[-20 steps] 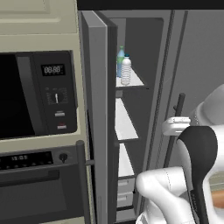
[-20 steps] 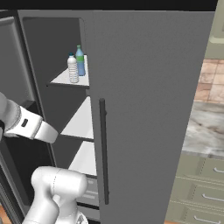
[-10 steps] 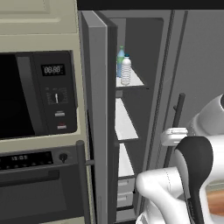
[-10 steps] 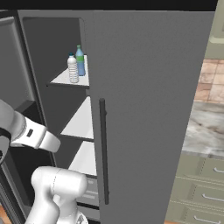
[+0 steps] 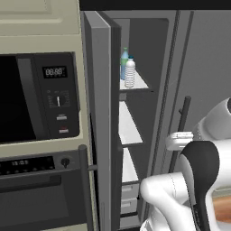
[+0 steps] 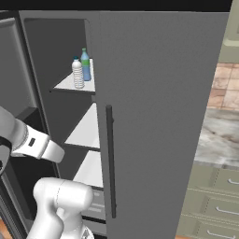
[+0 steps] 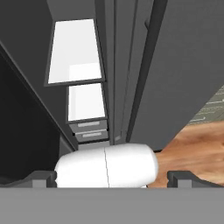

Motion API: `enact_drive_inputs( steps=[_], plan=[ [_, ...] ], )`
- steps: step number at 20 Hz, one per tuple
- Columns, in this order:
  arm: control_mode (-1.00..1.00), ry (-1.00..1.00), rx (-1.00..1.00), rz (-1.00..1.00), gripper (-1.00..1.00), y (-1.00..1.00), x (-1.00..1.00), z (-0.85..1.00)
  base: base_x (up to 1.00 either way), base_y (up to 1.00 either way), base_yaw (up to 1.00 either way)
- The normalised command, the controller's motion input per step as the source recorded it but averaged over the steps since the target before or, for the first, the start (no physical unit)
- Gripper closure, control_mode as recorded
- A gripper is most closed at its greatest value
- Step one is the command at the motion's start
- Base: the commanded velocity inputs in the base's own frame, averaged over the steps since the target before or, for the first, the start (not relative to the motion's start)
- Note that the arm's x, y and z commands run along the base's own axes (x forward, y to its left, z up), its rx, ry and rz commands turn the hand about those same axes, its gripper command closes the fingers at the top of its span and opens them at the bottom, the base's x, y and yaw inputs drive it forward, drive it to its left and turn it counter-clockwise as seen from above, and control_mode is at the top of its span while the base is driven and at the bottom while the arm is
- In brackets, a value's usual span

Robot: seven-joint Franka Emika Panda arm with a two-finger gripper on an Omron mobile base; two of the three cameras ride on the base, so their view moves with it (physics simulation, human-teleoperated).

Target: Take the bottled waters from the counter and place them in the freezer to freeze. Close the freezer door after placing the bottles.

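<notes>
both bottled waters (image 5: 128, 70) stand on the freezer's (image 6: 65, 107) top shelf, so what's left is the freezer door (image 5: 103, 122), its long edge upright and swung open just left of that shelf, while my empty, spread gripper (image 7: 111, 177) points down at the freezer's bottom drawers.

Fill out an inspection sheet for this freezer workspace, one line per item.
Surface: top white shelf carries both bottles.
Job's things: clear ribbed bottle and blue-tinted bottle upright, side by side in the freezer; freezer door open.
Clutter: nothing seen.
Grippers: gripper open, fingers apart, empty.
Cables: nothing seen.
Surroundings: black oven left of the freezer; counter at right.
</notes>
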Motion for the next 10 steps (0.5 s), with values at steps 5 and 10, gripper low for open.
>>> enact_drive_inputs(
  steps=[5,10],
  plan=[
    [1.0,0.0,0.0,0.0,-1.0,0.0,0.0,0.0,-0.36,0.0,0.0],
    [1.0,0.0,0.0,0.0,-1.0,0.0,0.0,0.0,-0.66,0.0,0.0]
  ],
)
